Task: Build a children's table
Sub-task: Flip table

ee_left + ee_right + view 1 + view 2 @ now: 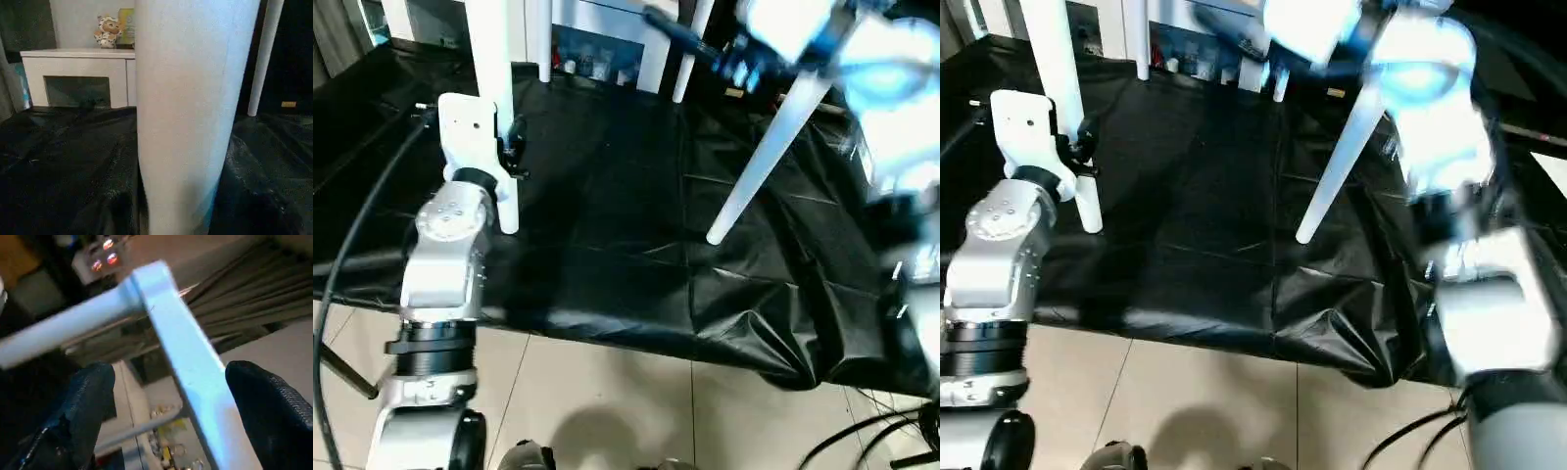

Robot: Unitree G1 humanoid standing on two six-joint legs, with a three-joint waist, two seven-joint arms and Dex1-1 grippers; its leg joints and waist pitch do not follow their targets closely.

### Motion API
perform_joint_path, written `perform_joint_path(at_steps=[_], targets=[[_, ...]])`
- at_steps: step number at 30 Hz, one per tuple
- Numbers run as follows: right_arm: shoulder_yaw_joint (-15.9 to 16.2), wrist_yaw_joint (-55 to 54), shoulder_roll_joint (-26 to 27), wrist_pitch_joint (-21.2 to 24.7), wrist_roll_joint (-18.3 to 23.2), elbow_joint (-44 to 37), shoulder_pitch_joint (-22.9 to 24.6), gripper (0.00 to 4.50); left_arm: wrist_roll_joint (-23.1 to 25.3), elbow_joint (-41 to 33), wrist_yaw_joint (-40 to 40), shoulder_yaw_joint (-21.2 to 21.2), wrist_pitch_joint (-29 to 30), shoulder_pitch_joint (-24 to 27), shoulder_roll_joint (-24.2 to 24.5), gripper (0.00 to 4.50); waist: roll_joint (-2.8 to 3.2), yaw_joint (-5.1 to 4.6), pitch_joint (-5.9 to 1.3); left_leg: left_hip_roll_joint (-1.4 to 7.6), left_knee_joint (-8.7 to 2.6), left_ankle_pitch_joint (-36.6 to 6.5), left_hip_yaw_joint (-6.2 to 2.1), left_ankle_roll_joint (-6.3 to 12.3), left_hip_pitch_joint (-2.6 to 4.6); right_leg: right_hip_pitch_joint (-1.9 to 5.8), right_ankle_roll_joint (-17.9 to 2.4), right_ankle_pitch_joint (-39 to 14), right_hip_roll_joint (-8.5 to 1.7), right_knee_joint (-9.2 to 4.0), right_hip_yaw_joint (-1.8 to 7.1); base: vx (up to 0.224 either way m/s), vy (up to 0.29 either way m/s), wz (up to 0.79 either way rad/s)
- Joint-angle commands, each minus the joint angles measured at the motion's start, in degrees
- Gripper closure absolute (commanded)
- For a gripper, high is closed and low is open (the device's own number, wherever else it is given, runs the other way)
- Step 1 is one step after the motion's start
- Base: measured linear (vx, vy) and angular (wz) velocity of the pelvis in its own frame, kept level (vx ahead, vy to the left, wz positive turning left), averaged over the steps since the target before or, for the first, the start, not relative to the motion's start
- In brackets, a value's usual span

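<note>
Since the white plastic table (186,357) looks light but slick, I'd grip legs low; right gripper (166,416) spread, left gripper (509,147) pinching one white tapered leg (499,117).

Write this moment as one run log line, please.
left gripper: on near-left table leg | right gripper: open, astride tabletop edge | table: on black sheet

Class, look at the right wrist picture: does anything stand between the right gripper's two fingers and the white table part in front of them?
Nothing visible does. The white table part runs straight through the gap of the right gripper, with its black fingers spread apart on either side and no other object between.
</note>
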Motion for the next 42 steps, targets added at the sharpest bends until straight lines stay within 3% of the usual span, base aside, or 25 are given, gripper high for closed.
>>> perform_joint_path(at_steps=[1, 3, 6, 7, 9, 11, 13, 19, 20, 22, 23, 24, 25, 27, 28, 30, 31, 32, 33, 34, 36, 37, 39, 40, 42], targets=[[-1.60, -1.28, 0.07, 3.50, 2.92, -5.10, 4.08, 0.50, -0.40, 0.55, -1.88, -0.71, -1.30, -0.07, 0.52, 2.78, 1.87, 0.06, -4.71, 3.67, -5.04, -14.44, -2.58, -3.19, 4.10, 1.08, -10.60, -0.90, -3.11, -3.74, 1.40, 0.000, 0.000, 0.00], [-1.78, -2.97, 0.85, 7.09, 4.07, -10.21, 9.16, 0.50, -0.89, 0.57, -3.88, -1.24, -1.83, 0.51, 1.56, 2.78, 2.00, 0.23, -4.60, 3.69, -5.45, -17.23, -2.70, -4.84, 4.42, 0.87, -9.53, -4.46, -3.19, -4.12, 1.46, 0.000, 0.000, 0.00], [-2.75, -7.92, 2.53, 13.63, 3.60, -18.43, 21.08, 0.50, -1.11, 0.90, -7.02, -1.88, -2.75, 1.99, 4.38, 2.10, 2.04, 0.06, -4.51, 3.54, -5.80, -18.91, -2.86, -6.37, 4.42, 0.62, -8.38, -6.68, -3.18, -4.43, 1.56, 0.000, 0.000, 0.00], [-4.51, -11.05, 3.73, 15.80, 2.76, -21.18, 27.10, 0.50, -1.50, 1.09, -8.06, -1.46, -2.77, 2.45, 5.67, 2.10, 2.59, 0.40, -4.55, 3.51, -5.93, -20.27, -2.89, -7.16, 4.68, 0.43, -7.97, -7.95, -3.14, -4.53, 1.55, 0.000, 0.000, 0.00], [-5.61, -12.67, 4.43, 17.04, 2.78, -22.68, 29.94, 0.50, -1.72, 1.17, -8.76, -1.32, -2.78, 2.64, 6.38, 2.04, 2.12, 0.11, -4.70, 3.38, -5.94, -20.39, -2.97, -7.43, 4.30, 0.66, -7.87, -7.90, -3.16, -4.54, 1.59, 0.000, 0.000, 0.00], [-8.75, -15.63, 5.29, 19.53, 3.60, -25.34, 36.73, 0.50, -3.17, 0.62, -11.76, -1.37, -2.35, 3.29, 7.53, 1.75, 2.76, 0.35, -4.59, 3.40, -5.92, -21.22, -2.91, -7.48, 4.54, 0.31, -7.99, -8.80, -3.38, -4.64, 1.70, 0.000, 0.000, 0.00], [-9.86, -16.61, 5.61, 20.71, 4.88, -26.33, 38.58, 0.22, -3.37, 0.85, -12.20, -1.36, -2.11, 3.48, 7.87, 1.68, 2.60, 0.17, -4.36, 3.35, -6.12, -23.70, -3.05, -7.77, 4.41, 0.30, -7.73, -12.22, -3.40, -4.86, 1.62, 0.000, 0.000, 0.00], [-13.78, -19.59, 6.52, 25.62, 7.99, -29.55, 42.60, 0.00, -2.19, 2.76, -11.11, -1.65, -3.40, 3.30, 8.73, 1.23, 2.84, -0.25, -4.10, 3.32, -6.26, -26.66, -3.35, -8.21, 4.51, -0.12, -6.60, -18.03, -3.59, -5.61, 1.70, 0.000, 0.000, 0.00], [-15.29, -21.27, 6.86, 30.01, 9.61, -29.98, 43.34, 0.00, -2.28, 2.75, -11.12, -1.66, -3.43, 3.54, 9.00, 1.10, 2.85, -0.29, -4.04, 3.33, -6.27, -27.04, -3.39, -8.36, 4.57, -0.22, -6.55, -18.47, -3.60, -5.68, 1.69, 0.000, 0.000, 0.00], [-15.81, -20.33, 6.60, 34.32, 12.30, -29.13, 43.45, 0.00, -2.99, 2.04, -11.01, -0.87, -3.18, 4.15, 8.98, 1.10, 2.91, -0.53, -3.92, 3.23, -6.34, -29.00, -3.61, -8.82, 4.65, -0.25, -6.42, -20.53, -3.56, -5.84, 1.60, 0.000, 0.000, 0.00], [-15.81, -20.33, 6.60, 34.32, 12.30, -29.13, 43.45, 0.00, -2.99, 2.04, -11.01, -0.87, -3.18, 4.15, 8.98, 1.10, 2.89, -0.53, -3.97, 3.17, -6.30, -29.14, -3.65, -8.91, 4.65, -0.20, -6.41, -20.74, -3.62, -5.86, 1.57, 0.000, 0.000, 0.00], [-14.45, -16.39, 4.76, 36.20, 12.97, -25.86, 42.83, 0.00, -4.62, 0.35, -10.92, 0.89, -4.16, 5.86, 8.66, 1.10, 2.97, -0.54, -4.02, 3.18, -6.34, -29.16, -3.75, -9.07, 4.59, -0.10, -6.52, -20.61, -3.68, -5.78, 1.51, 0.000, 0.000, 0.00], [-14.37, -16.15, 4.67, 36.19, 12.98, -25.59, 42.76, 0.00, -4.70, 0.24, -10.87, 1.01, -4.29, 6.00, 8.63, 1.10, 2.77, -0.68, -3.89, 3.24, -6.49, -28.69, -3.84, -8.90, 4.19, 0.25, -6.69, -20.15, -3.77, -5.78, 1.44, 0.000, 0.000, 0.00], [-15.14, -15.62, 5.00, 36.00, 13.74, -20.71, 40.29, 0.00, -6.26, -2.22, -11.09, 2.73, -5.64, 9.11, 8.52, 1.10, 2.96, -0.57, -4.03, 3.28, -6.43, -28.65, -3.87, -8.97, 4.29, 0.25, -7.11, -19.89, -4.02, -5.70, 1.38, 0.000, 0.000, 0.00], [-15.63, -16.00, 5.28, 35.72, 13.79, -18.76, 38.98, 0.00, -6.67, -3.36, -11.21, 3.32, -5.16, 10.49, 8.65, 1.10, 2.76, -0.81, -4.12, 3.13, -6.51, -27.96, -3.94, -8.95, 3.84, 0.54, -7.47, -19.98, -4.00, -5.58, 1.24, 0.000, 0.000, 0.00], [-16.51, -16.51, 5.86, 35.14, 14.21, -14.93, 36.19, 0.00, -7.43, -5.77, -11.97, 4.39, -4.91, 13.27, 9.13, 1.10, 2.63, -0.74, -4.13, 3.13, -6.42, -27.51, -3.76, -8.68, 4.16, 0.18, -7.65, -19.07, -3.87, -5.70, 1.28, 0.000, 0.000, 0.00], [-17.44, -16.61, 6.39, 34.03, 14.64, -9.77, 32.67, 0.00, -8.91, -8.78, -13.58, 5.47, -4.18, 16.28, 9.63, 1.10, 2.57, -0.83, -4.17, 3.12, -6.37, -27.36, -3.79, -8.60, 4.08, 0.24, -8.01, -18.66, -3.98, -5.56, 1.26, 0.000, 0.000, 0.00], [-17.57, -16.63, 6.45, 33.89, 14.67, -8.93, 32.09, 0.00, -9.24, -9.33, -13.94, 5.65, -4.06, 16.80, 9.72, 1.10, 2.53, -0.93, -4.21, 3.05, -6.42, -26.68, -3.86, -8.43, 3.80, 0.54, -8.26, -18.50, -3.99, -5.41, 1.13, 0.000, 0.000, 0.00], [-17.79, -16.57, 6.46, 32.74, 14.08, -4.30, 29.35, 0.00, -11.45, -12.87, -16.96, 6.33, -2.76, 19.98, 10.72, 1.10, 2.27, -0.56, -4.17, 3.08, -6.34, -26.60, -3.49, -8.23, 4.32, 0.00, -8.19, -17.98, -3.77, -5.65, 1.15, 0.000, 0.000, 0.00], [-17.74, -16.43, 6.29, 32.36, 13.73, -2.49, 28.40, 0.00, -12.42, -14.35, -18.41, 6.42, -2.17, 21.30, 11.27, 1.10, 2.64, -0.42, -3.95, 3.05, -6.36, -26.95, -3.42, -8.08, 4.48, -0.21, -8.57, -17.84, -3.67, -5.76, 1.20, 0.000, 0.000, 0.00], [-15.90, -10.18, 5.51, 31.19, 13.78, 3.74, 25.77, 0.00, -16.04, -19.34, -23.04, 7.00, 0.60, 25.86, 13.02, 1.10, 2.55, 0.18, -4.13, 3.16, -6.14, -27.22, -3.35, -7.97, 4.77, -0.26, -9.44, -17.02, -3.89, -5.35, 1.13, 0.000, 0.000, 0.00], [-15.36, -8.00, 5.36, 31.26, 14.30, 4.94, 25.18, 0.00, -17.25, -20.89, -24.15, 7.38, 1.48, 27.23, 13.70, 1.10, 2.17, 0.27, -3.82, 3.15, -6.38, -27.49, -3.29, -7.62, 4.56, -0.23, -9.45, -17.57, -3.75, -5.68, 1.10, 0.000, 0.000, 0.00], [-13.96, 0.05, 4.93, 30.41, 15.29, 10.57, 22.66, 0.00, -20.95, -25.68, -26.92, 7.73, 4.55, 30.84, 15.16, 1.10, 2.59, 0.68, -4.00, 3.15, -6.23, -27.22, -3.00, -7.42, 4.96, -0.39, -10.00, -16.09, -3.55, -5.41, 1.23, 0.000, 0.000, 0.00], [-12.86, 3.65, 4.73, 27.64, 13.85, 17.53, 19.22, 0.00, -25.42, -31.26, -29.26, 8.34, 8.46, 34.29, 17.27, 1.10, 1.54, 1.62, -3.81, 3.24, -6.40, -25.83, -3.23, -6.29, 4.19, 0.31, -11.19, -16.48, -4.20, -5.29, 1.11, 0.000, 0.000, 0.00], [-12.92, 3.56, 4.96, 26.06, 13.04, 21.14, 17.19, 0.00, -27.00, -33.69, -29.71, 8.72, 10.15, 35.46, 18.15, 1.10, 2.06, 2.04, -3.45, 3.28, -6.64, -25.77, -3.01, -6.68, 4.51, -0.24, -11.83, -16.52, -3.83, -5.35, 1.02, 0.000, 0.000, 0.00]])
